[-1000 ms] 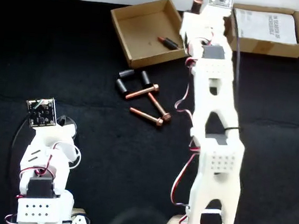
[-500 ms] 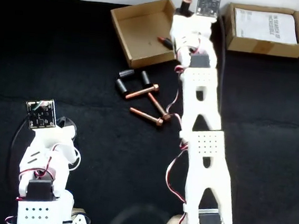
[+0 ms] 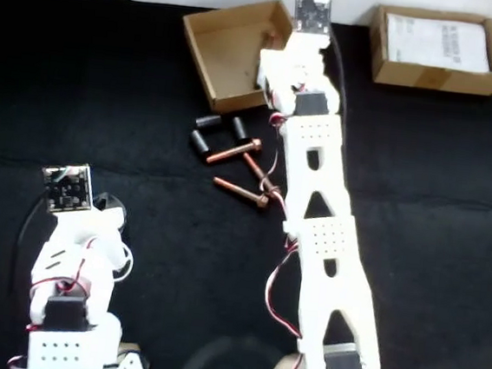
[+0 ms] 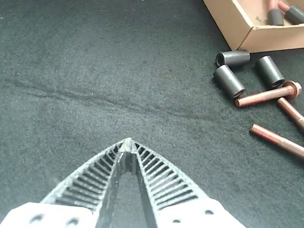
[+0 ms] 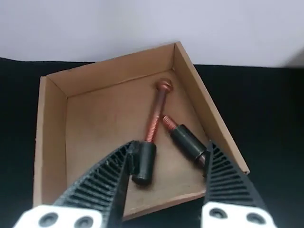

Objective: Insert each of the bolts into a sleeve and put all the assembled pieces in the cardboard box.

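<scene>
The right gripper (image 5: 171, 145), held off to one side of the cardboard box (image 5: 95, 118) a second ago, is now brought over it with jaws spread wide. The carried assembly (image 5: 153, 124) is released inside, beside another assembly (image 5: 186, 141). Three bolts (image 3: 231, 154) and three sleeves (image 3: 200, 143) are left on the table. The left gripper (image 4: 127, 142) is held closed and empty.

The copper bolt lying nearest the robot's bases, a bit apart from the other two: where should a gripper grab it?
Probably mid-shaft, from straight above, closing across its length. The bolt lies flat with bare cloth on both sides of its shaft. Its head end sits close to another bolt, so favour the threaded half.
</scene>
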`<state>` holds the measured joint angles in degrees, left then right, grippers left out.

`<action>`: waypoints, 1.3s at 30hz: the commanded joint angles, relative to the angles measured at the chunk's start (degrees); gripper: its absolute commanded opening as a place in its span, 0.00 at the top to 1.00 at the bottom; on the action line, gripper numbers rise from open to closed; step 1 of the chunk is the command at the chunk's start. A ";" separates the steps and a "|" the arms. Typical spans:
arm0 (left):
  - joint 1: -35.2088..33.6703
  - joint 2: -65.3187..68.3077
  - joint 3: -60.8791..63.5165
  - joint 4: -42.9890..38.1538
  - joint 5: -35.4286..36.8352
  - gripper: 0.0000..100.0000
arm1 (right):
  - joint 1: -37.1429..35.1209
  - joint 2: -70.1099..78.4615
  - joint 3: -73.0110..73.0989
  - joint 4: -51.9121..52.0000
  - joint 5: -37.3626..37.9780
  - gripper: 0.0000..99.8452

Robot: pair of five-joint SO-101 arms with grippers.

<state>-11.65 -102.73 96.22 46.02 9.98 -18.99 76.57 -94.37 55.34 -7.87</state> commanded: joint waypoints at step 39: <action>-0.75 -0.48 1.01 0.18 -0.18 0.98 | -21.23 -25.45 19.38 44.26 7.30 0.80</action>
<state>-11.65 -102.73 96.22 46.11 9.98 -40.18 55.30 -77.76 100.26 -3.47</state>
